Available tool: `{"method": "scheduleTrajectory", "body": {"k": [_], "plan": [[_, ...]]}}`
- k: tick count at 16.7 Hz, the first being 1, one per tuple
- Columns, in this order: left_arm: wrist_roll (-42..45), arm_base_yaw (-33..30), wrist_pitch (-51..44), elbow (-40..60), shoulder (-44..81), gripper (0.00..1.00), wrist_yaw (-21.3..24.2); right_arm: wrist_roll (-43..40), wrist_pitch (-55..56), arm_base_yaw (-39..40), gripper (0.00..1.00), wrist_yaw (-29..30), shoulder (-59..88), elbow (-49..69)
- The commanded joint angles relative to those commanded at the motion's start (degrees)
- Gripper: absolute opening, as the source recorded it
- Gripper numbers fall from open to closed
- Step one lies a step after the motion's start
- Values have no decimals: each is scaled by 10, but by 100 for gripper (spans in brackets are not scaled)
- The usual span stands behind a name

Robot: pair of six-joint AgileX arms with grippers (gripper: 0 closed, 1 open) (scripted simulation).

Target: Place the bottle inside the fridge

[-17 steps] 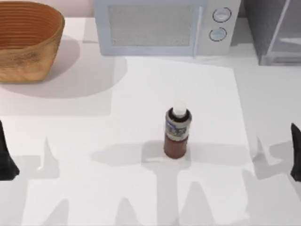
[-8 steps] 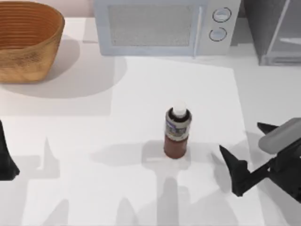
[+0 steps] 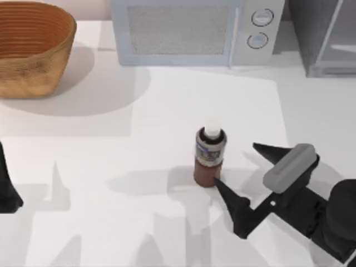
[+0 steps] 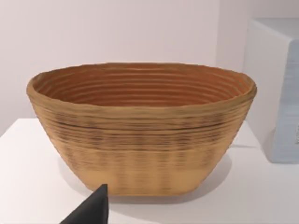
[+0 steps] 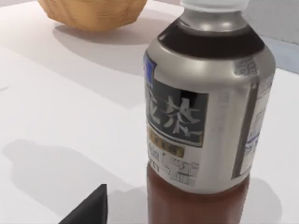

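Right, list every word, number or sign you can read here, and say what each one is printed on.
Bottle, dark label panel: two large pale East Asian characters, too stylised to read with certainty.
Bottle, small print below the panel and down the label's side: too blurred to read.
Microwave, two round knobs: no readable marks.
Basket, fridge: no text.
Right end effector, open beside the bottle: no markings.

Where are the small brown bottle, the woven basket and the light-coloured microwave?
small brown bottle (image 3: pixel 210 157), top view, on its label.
woven tan basket (image 4: pixel 140 140), left wrist view, on its outer wall.
light-coloured microwave (image 3: pixel 178 29), top view, on its mesh window.
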Motion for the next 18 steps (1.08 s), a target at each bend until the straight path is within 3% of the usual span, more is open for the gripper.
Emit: {"method": "scheduleTrajectory", "body": {"k": [9,18], "plan": [[0,0,0,0,0,100,0,2,32,8,100,-2,22,11],[0,0,0,0,0,100,0,3,-61,25,100,14,64,148]]}}
